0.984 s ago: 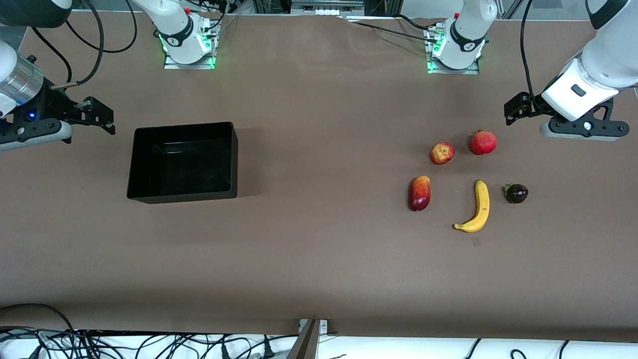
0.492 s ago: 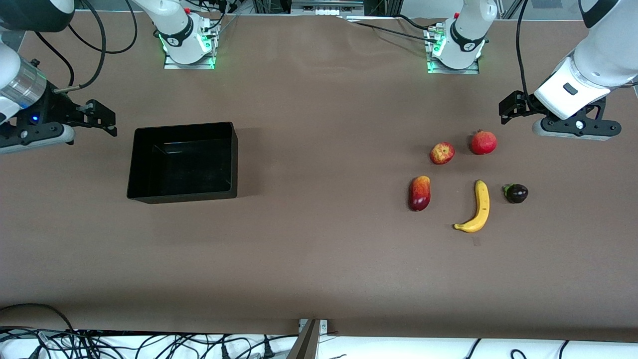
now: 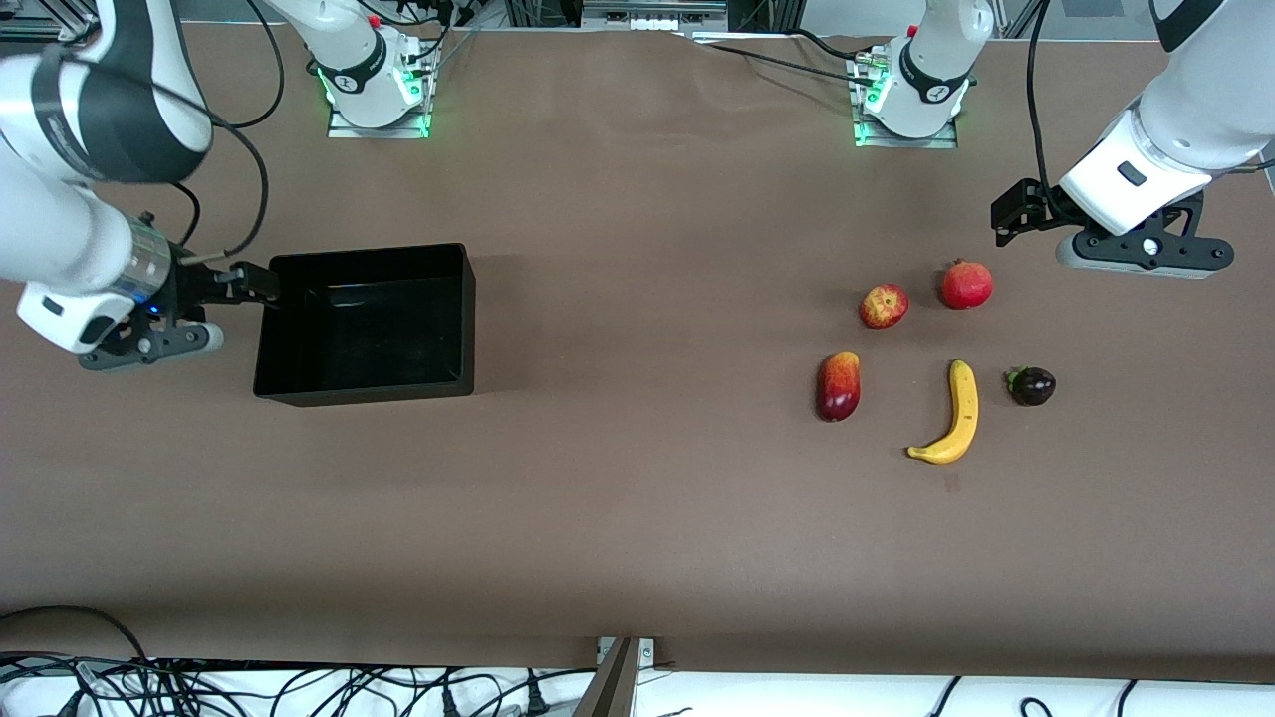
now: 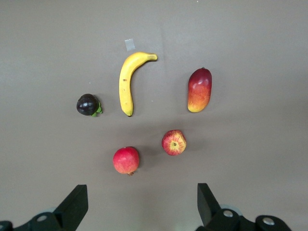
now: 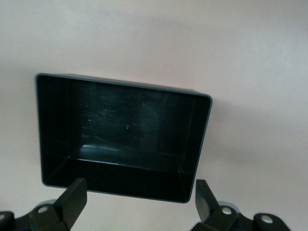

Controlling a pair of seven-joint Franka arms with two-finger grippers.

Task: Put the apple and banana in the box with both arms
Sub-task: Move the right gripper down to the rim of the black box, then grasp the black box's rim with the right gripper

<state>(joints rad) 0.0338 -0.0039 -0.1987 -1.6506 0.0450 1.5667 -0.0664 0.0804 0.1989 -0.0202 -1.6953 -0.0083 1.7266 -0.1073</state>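
The apple (image 3: pixel 884 306) and banana (image 3: pixel 953 418) lie on the table, well apart from the empty box (image 3: pixel 365 324), toward the left arm's end. Right gripper (image 5: pixel 137 202): fingers spread, beside the box. Left gripper (image 4: pixel 142 207): fingers spread, above table near the apple.

Yellow banana (image 3: pixel 954 418) (black box (image 3: pixel 299 390))

Brown table (image 3: pixel 637 538); black cables (image 3: pixel 299 687) on white floor along near edge.
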